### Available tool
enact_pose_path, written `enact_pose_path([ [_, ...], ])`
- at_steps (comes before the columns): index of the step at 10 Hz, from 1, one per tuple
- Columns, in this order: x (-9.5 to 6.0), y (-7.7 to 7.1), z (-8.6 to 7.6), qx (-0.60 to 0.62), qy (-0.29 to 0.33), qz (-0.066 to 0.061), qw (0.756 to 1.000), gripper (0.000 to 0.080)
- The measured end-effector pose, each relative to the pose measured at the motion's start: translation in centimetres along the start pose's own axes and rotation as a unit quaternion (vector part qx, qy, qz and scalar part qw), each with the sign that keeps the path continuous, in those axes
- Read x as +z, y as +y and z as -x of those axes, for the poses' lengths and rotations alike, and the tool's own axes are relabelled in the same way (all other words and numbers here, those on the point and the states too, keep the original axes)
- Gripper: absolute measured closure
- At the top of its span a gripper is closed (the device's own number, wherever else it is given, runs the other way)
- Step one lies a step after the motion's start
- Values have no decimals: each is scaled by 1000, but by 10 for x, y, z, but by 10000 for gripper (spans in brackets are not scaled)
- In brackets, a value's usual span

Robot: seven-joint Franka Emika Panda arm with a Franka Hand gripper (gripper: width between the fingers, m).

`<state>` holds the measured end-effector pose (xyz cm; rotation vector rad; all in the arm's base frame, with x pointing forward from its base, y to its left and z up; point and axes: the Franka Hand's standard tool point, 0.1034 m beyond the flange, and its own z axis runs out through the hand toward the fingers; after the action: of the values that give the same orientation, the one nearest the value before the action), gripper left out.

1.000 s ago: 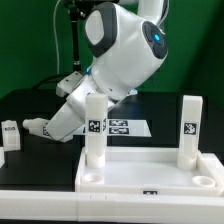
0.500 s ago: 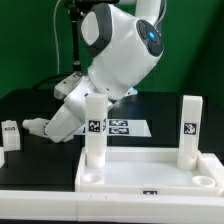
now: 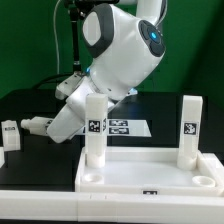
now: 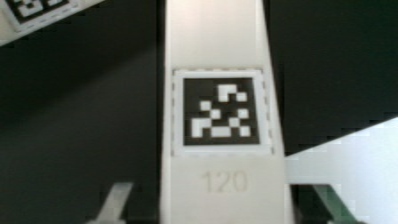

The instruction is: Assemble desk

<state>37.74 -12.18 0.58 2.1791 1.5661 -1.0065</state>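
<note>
One white leg (image 4: 217,90) sits right between the fingers of the claw (image 4: 210,203), but I cannot tell if they squeeze it, so it might slip down onto the bench (image 3: 35,160). Farther from the claw, the tabletop (image 3: 150,172) holds a standing leg (image 3: 93,130) and another standing leg (image 3: 190,128), and a wide swing could knock them.

You have the marker board (image 3: 132,128) lying flat on the black desk (image 3: 40,105). Behind the marker board a green backdrop (image 3: 25,45) rises, and a dark upright pole (image 3: 74,40) stands before it.
</note>
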Motion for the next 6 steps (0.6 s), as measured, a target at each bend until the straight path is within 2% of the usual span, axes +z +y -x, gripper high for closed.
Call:
enact_pose_path([
  [2,0,-1,5,-13,-9,-8,1000,511],
  [4,-7,-8,23,-16,-44,-42,998,511],
  [5,-14,-12,33,-19,-54,-54,997,511],
  [6,-22,-17,48,-16,-64,-72,995,511],
])
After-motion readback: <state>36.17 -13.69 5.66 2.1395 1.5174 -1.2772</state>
